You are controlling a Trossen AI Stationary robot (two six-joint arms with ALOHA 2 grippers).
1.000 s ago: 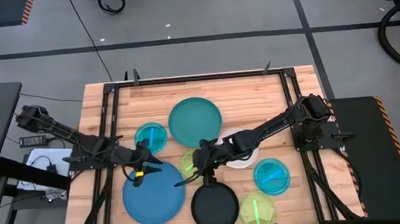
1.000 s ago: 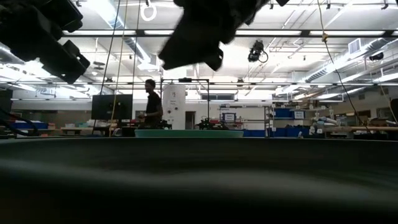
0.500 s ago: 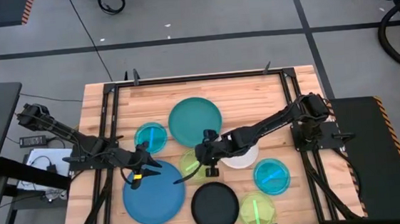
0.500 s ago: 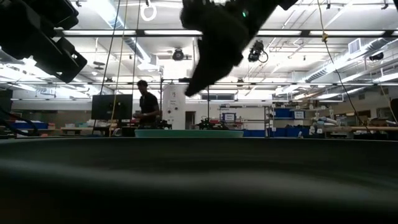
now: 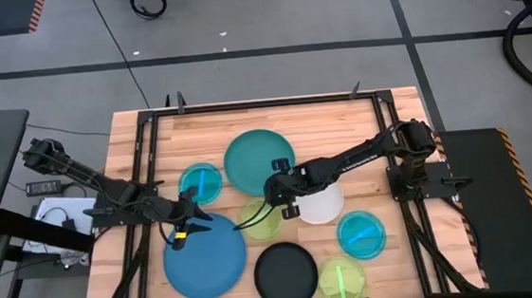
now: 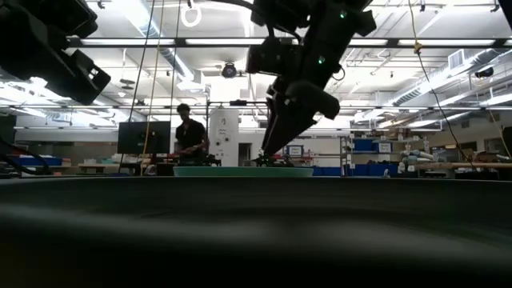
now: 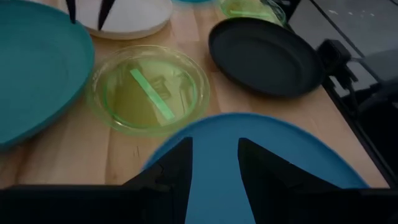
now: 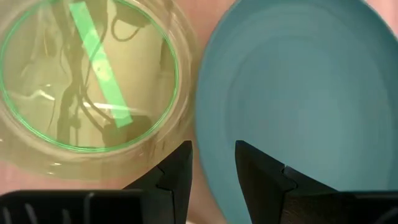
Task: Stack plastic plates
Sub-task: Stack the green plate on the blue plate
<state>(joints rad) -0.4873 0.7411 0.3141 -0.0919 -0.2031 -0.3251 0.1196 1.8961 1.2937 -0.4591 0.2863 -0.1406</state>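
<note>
My right gripper (image 5: 271, 194) (image 6: 269, 149) is open and points down. Its fingers (image 8: 177, 171) stand on either side of the large teal plate's near rim (image 8: 214, 134), just above it, beside a lime-green plate (image 5: 260, 219) (image 8: 87, 81). The teal plate (image 5: 259, 161) lies flat on the table. My left gripper (image 5: 187, 227) (image 7: 214, 165) is open and hovers over the far part of the large blue plate (image 5: 204, 257) (image 7: 261, 149). The white plate (image 5: 321, 205), the black plate (image 5: 285, 274), two cyan plates (image 5: 200, 182) (image 5: 361, 234) and a second lime-green plate (image 5: 341, 281) lie singly on the wood.
A black metal frame (image 5: 143, 159) borders the wooden tabletop (image 5: 340, 124). The far strip of wood beyond the teal plate holds nothing. In the low view the black plate's rim (image 6: 256, 232) fills the foreground, and a person (image 6: 189, 136) stands in the room behind.
My right gripper has moved from above the lime-green plate toward the table's far edge, to the teal plate's near rim. It has tipped to point down and come lower. The plates have stayed in place.
</note>
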